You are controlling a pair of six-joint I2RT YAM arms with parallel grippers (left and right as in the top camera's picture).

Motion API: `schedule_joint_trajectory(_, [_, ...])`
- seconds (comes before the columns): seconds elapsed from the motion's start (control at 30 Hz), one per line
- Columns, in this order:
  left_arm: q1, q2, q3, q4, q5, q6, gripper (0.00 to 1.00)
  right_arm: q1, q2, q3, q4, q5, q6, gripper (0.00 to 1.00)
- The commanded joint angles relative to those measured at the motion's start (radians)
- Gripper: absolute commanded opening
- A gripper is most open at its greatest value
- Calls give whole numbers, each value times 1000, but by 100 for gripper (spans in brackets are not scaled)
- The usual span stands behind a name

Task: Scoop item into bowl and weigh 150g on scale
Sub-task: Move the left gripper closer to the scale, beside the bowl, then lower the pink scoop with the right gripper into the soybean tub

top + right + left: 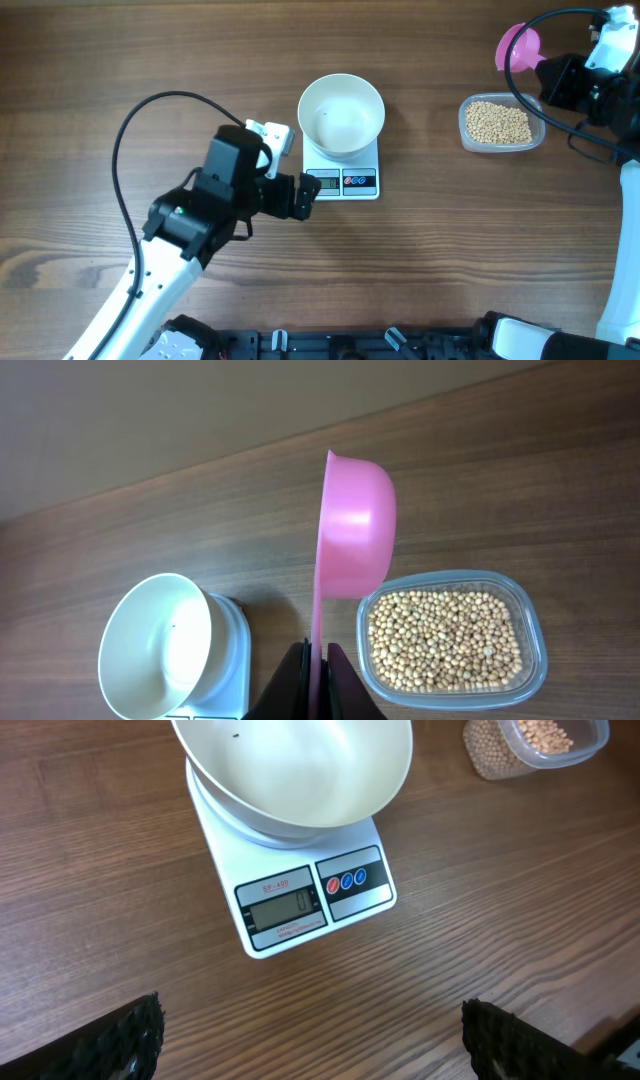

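**While bowl (342,115) sits on scale (345,183), scoop (355,530) hangs**

Though spread wide and empty, the left claw (304,196) sits at the flat white scale's 8 o'clock. The deep, glossy bowl rests on it. At its 3 o'clock, round tan beans (498,122) lie in a clear rounded tub (535,660). The right claw (318,660) pinches the pink plastic scoop's thin handle, cup at the tub's 12 o'clock.

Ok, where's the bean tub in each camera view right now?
Overhead: bean tub, right of centre, upper half.
Left wrist: top right corner, cut off by the frame.
Right wrist: lower right, by the pink scoop.
Shared landmark: the white bowl on the scale, left of the tub in all three.
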Motion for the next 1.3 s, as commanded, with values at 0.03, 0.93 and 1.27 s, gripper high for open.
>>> schedule_joint_trajectory(0.03, [-14, 7, 0, 5, -57, -51, 100, -2, 2, 14, 0, -23, 11, 4])
schedule_joint_trajectory(0.93, [-14, 7, 0, 22, 29, -36, 100, -2, 2, 14, 0, -23, 11, 4])
schedule_joint_trajectory(1.27, [-14, 7, 0, 22, 11, -36, 100, -2, 2, 14, -9, -18, -72, 4])
